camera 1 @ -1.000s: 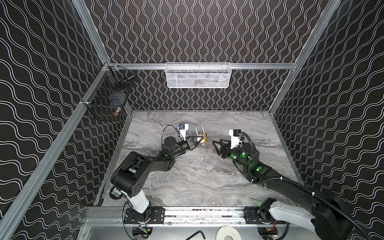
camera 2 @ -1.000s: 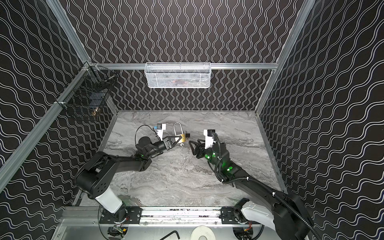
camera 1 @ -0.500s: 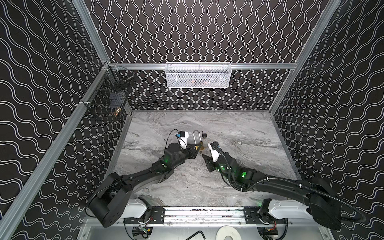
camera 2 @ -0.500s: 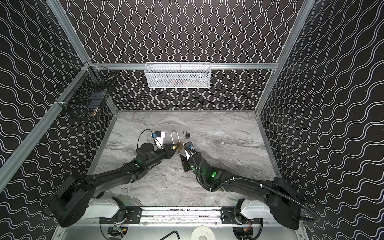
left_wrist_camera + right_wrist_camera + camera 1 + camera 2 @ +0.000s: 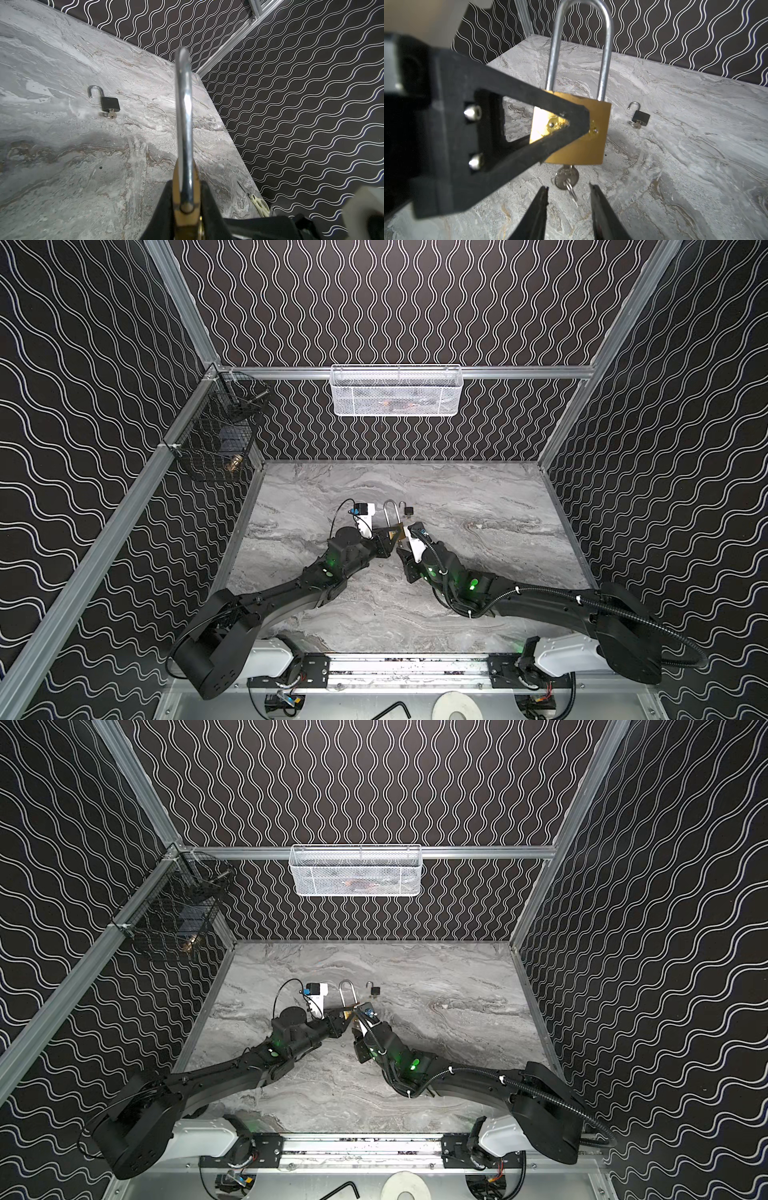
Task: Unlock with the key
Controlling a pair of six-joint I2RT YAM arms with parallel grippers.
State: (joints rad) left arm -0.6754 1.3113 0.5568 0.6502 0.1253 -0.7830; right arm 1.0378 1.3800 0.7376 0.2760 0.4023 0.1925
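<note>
My left gripper (image 5: 186, 188) is shut on the body of a brass padlock (image 5: 583, 143), holding it above the table with its long silver shackle (image 5: 184, 108) pointing away. In both top views the padlock (image 5: 397, 533) (image 5: 347, 1014) sits mid-table between the two grippers. A silver key (image 5: 566, 176) sticks out of the padlock's underside, with a key ring hanging from it. My right gripper (image 5: 568, 188) is open just short of the key head, one finger on either side of the ring and neither touching it. From above, the right gripper (image 5: 402, 546) points at the padlock from the right.
A small black padlock (image 5: 408, 511) (image 5: 110, 104) lies on the marble table beyond, shackle open and its own key in it. Scissors (image 5: 259, 204) lie by the right wall. A white mesh basket (image 5: 395, 391) hangs on the back wall. A black wire basket (image 5: 220, 435) hangs at the left corner.
The left arm has drawn back and carried the padlock slightly nearer. The right gripper has swung left up to the padlock's key end and its jaws have narrowed.
</note>
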